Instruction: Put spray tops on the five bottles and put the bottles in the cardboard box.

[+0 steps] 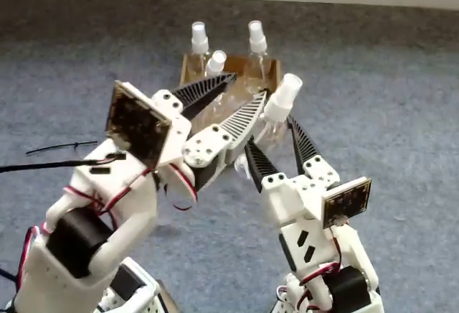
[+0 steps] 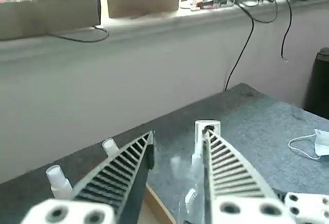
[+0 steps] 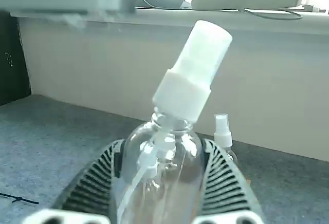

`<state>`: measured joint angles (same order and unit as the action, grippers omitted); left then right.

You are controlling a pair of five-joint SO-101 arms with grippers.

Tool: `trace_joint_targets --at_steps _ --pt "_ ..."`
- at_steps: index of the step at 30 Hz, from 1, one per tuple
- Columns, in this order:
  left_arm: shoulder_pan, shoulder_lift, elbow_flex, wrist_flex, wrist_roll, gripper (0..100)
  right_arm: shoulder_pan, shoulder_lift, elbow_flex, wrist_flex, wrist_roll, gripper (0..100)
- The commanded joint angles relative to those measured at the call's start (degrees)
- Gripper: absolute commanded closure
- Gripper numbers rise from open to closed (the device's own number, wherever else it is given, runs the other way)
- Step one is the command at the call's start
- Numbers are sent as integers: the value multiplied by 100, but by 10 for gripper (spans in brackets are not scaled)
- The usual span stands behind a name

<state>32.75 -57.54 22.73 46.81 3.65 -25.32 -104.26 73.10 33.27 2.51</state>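
Cardboard box (image 1: 188, 69): set at the far side of the grey bench (image 1: 380, 97), open at the top; three clear bottles with white spray tops are seen standing in it.
Back-left bottle (image 1: 200, 46): upright at the far wall of the box.
Back-right bottle (image 1: 258, 47): upright at the same wall, apart from the first.
Third bottle (image 1: 216, 60): just in front of the back-left bottle, its top tilted.
Left hand (image 1: 249, 85): partly open above the box with nothing held; the bottle bodies are partly covered by it.
Right hand (image 3: 163, 147): pinched on the body of the held bottle (image 3: 164, 178), near the right front of the box.
Spray top (image 3: 193, 85): seated askew on the held bottle's neck, its dip tube seen inside the glass.
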Motion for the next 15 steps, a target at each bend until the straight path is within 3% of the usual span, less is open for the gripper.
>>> trace_joint_targets --at_steps 1,6,11,15 --pt "-57 -75 -840 527 0 853 75 -57 -31 -119 554 995" --pt "-277 -127 -1200 1213 -35 853 75 -57 -22 101 949 995" --pt "-1508 -585 -884 1837 -35 853 127 -66 -84 444 949 995" --pt "-2492 -1121 75 2013 -26 853 716 -13 -66 75 923 995"
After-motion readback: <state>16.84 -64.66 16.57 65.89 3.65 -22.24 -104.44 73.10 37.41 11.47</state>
